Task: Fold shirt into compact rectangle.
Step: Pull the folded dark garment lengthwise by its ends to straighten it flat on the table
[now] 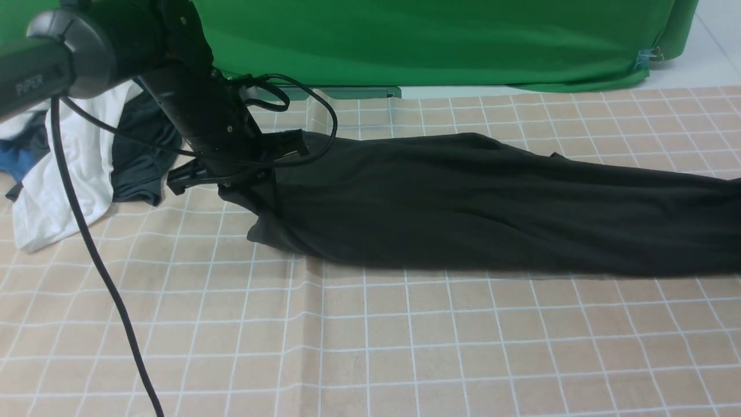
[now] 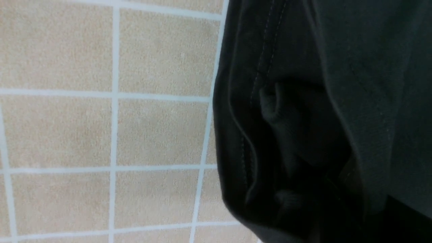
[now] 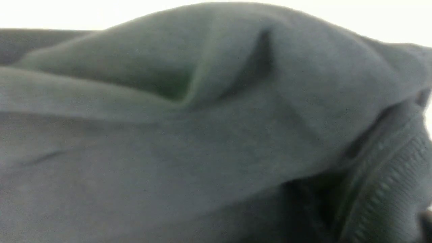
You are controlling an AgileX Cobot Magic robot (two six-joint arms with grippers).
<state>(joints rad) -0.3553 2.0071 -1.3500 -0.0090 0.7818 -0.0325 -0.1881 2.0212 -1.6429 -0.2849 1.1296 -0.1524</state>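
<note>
Front view: seemingly mid-fold, shirt (image 1: pixel 463 202) in a long band, left pincer (image 1: pixel 252 176) clamped on its end, right pincer unseen, state untellable; probably calls next for folding end over end.

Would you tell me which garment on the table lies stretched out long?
The black shirt, drawn across the middle; the white garment and dark grey garment sit crumpled at the left.
</note>
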